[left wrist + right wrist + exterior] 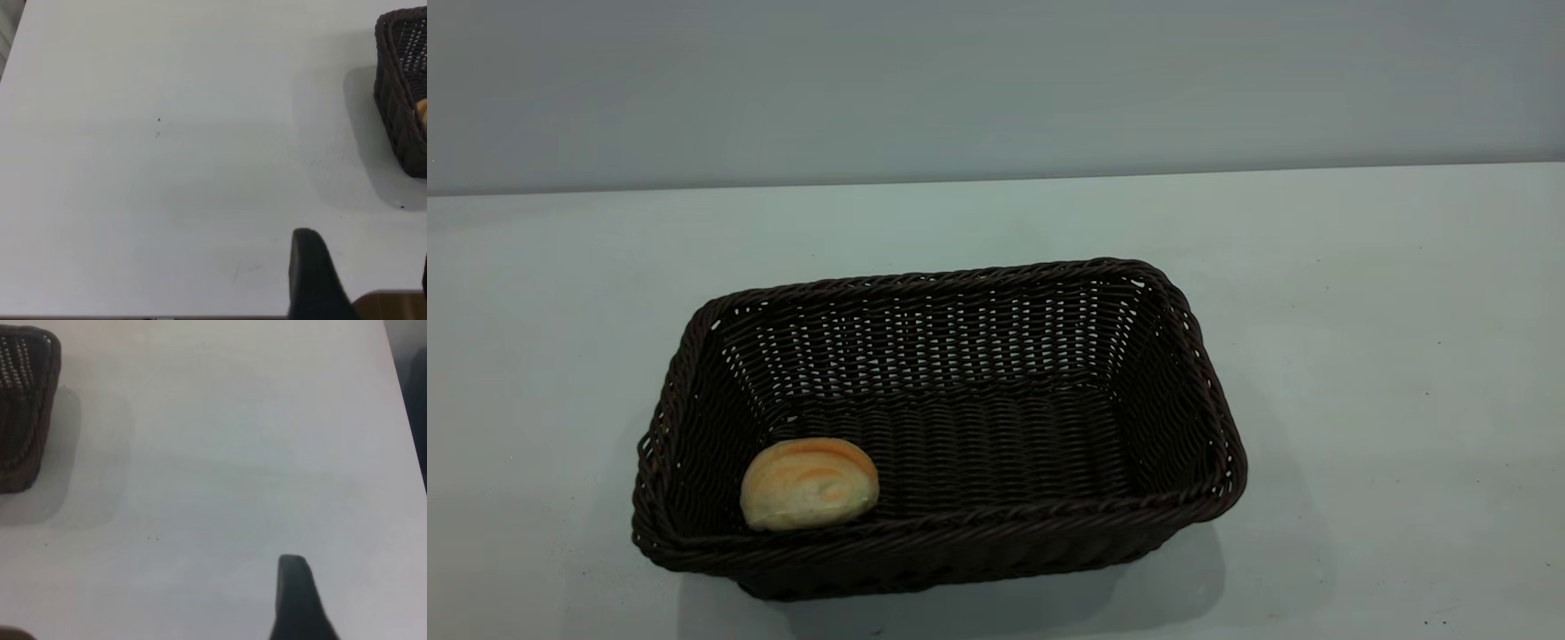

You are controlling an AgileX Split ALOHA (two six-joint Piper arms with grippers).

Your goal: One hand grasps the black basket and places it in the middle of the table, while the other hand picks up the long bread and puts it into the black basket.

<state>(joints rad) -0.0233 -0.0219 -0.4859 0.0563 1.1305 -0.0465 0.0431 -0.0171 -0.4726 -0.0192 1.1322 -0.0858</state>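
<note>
The black basket stands on the table, a little left of the middle in the exterior view. The long bread lies inside it at the front left corner, seen end-on as a pale-orange dome. Neither gripper shows in the exterior view. In the left wrist view, my left gripper is open and empty over bare table, well away from the basket; a sliver of bread shows inside. In the right wrist view, my right gripper shows one finger, open and empty, far from the basket.
The tabletop is plain white-grey with a few tiny dark specks. A grey wall rises behind the table's far edge. The table's side edge shows in the right wrist view.
</note>
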